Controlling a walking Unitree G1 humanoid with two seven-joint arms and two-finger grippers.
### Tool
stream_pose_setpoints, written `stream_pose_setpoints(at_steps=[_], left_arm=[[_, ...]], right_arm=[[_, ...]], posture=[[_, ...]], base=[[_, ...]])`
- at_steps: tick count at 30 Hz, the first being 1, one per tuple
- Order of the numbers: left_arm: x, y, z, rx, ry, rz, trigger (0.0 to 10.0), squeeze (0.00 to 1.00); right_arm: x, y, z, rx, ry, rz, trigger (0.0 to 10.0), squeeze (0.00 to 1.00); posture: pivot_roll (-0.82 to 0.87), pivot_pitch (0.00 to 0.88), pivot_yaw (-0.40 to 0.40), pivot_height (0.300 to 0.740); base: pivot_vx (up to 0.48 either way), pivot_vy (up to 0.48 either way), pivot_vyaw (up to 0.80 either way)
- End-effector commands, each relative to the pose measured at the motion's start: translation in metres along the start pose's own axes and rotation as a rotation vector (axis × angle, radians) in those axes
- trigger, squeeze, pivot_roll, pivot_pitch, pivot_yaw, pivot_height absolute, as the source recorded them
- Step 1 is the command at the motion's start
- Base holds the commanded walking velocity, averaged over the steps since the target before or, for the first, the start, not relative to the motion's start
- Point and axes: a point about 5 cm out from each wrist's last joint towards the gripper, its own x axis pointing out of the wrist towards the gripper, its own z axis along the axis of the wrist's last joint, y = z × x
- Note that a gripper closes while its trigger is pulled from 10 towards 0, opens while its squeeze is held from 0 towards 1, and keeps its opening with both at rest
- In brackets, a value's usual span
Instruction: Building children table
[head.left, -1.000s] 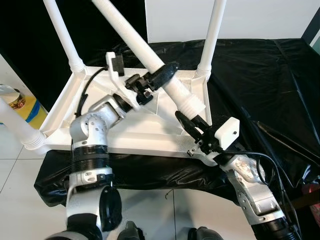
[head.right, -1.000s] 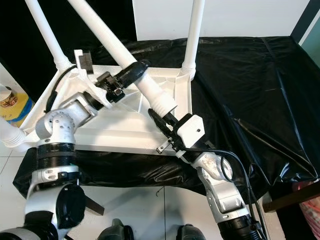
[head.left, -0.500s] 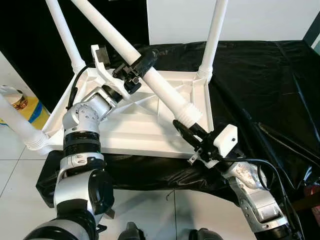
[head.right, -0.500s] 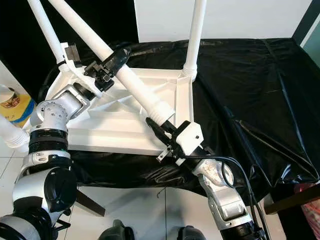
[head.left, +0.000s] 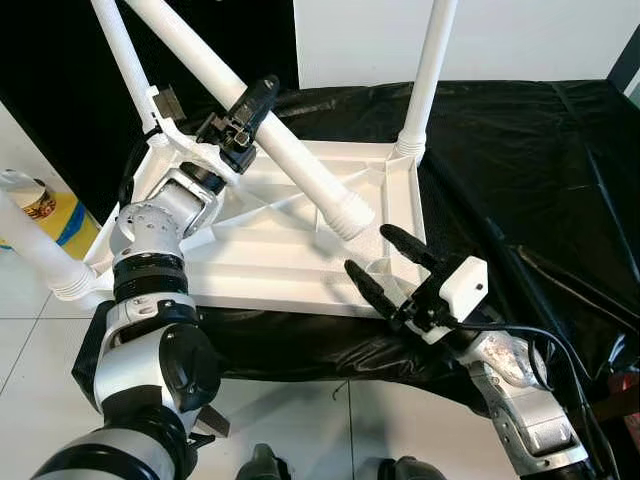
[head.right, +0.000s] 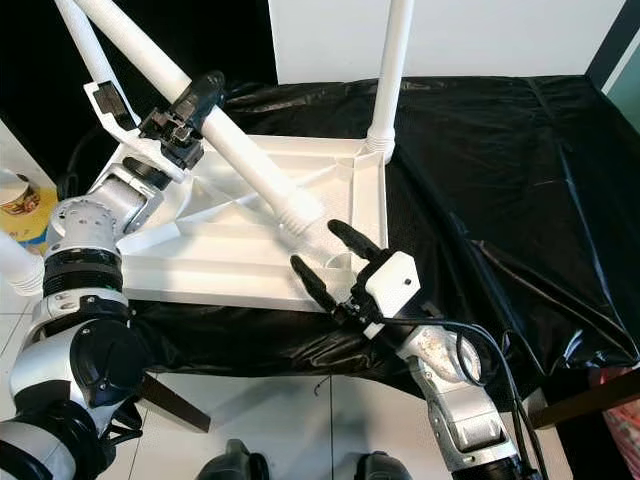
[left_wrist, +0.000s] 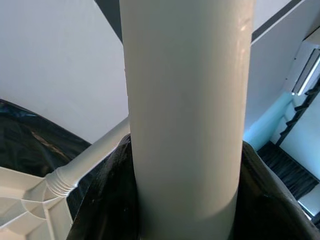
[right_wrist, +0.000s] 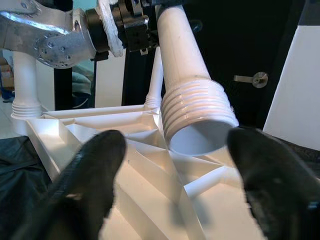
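Observation:
The white children's table (head.left: 270, 270) lies upside down on a black cloth. Three white legs stand in its corners: back left (head.left: 125, 60), back right (head.left: 425, 80), front left (head.left: 35, 250). A loose white leg (head.left: 290, 160) slants over the underside, and my left gripper (head.left: 245, 110) is shut on its middle, seen close up as the leg (left_wrist: 185, 125). Its threaded end (right_wrist: 197, 120) hangs just above the front right corner. My right gripper (head.left: 370, 250) stands open at that corner, its fingertips short of the threaded end, not touching it.
The black cloth (head.left: 520, 150) stretches far to the right, with black cables (head.left: 560, 285) across it. A yellow container with a jar (head.left: 40, 205) sits on the tiled floor (head.left: 30, 330) at the left. A white panel (head.left: 500, 40) stands behind the table.
My right gripper's fingers have spread apart. The left gripper has swung the loose leg back and to the left, and its threaded end has drawn away from the right fingers.

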Motion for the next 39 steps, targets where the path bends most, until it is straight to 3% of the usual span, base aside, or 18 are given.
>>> stream_pose_setpoints(at_steps=[1, 2, 3, 12, 18, 29, 39], left_arm=[[0.002, -0.002, 0.004, 0.031, 0.002, -0.005, 10.0, 0.0], [0.002, -0.002, 0.003, 0.043, 0.011, -0.011, 10.0, 0.0], [0.003, -0.003, 0.002, 0.059, 0.02, -0.015, 10.0, 0.0], [0.01, -0.012, -0.01, 0.163, 0.049, -0.044, 10.0, 0.0], [0.012, -0.021, -0.02, 0.223, 0.043, -0.067, 10.0, 0.0], [0.016, -0.039, -0.049, 0.274, 0.051, -0.11, 10.0, 0.0], [0.018, -0.051, -0.07, 0.311, 0.089, -0.135, 10.0, 0.0]], right_arm=[[-0.006, -0.002, -0.001, 0.002, 0.021, -0.015, 10.0, 1.0], [-0.011, -0.003, -0.003, 0.006, 0.043, -0.033, 10.0, 1.0], [-0.016, -0.005, -0.005, 0.007, 0.064, -0.05, 10.0, 0.0], [-0.016, -0.013, -0.008, 0.012, 0.09, -0.109, 10.0, 0.0], [-0.011, -0.01, -0.009, 0.034, 0.095, -0.118, 10.0, 0.0], [0.001, -0.009, -0.013, 0.068, 0.127, -0.115, 10.0, 0.0], [0.01, -0.012, -0.017, 0.04, 0.167, -0.138, 10.0, 0.0]], posture=[[-0.05, 0.07, 0.036, 0.74], [-0.05, 0.071, 0.037, 0.74], [-0.05, 0.071, 0.037, 0.74], [-0.06, 0.067, 0.033, 0.74], [-0.05, 0.062, 0.025, 0.74], [-0.04, 0.053, 0.001, 0.74], [-0.03, 0.046, -0.011, 0.74]], base=[[0.0, 0.0, 0.0], [0.0, 0.0, 0.0], [0.0, 0.0, 0.0], [0.0, 0.0, 0.0], [0.0, 0.0, 0.0], [0.0, 0.0, 0.0], [0.0, 0.0, 0.0]])
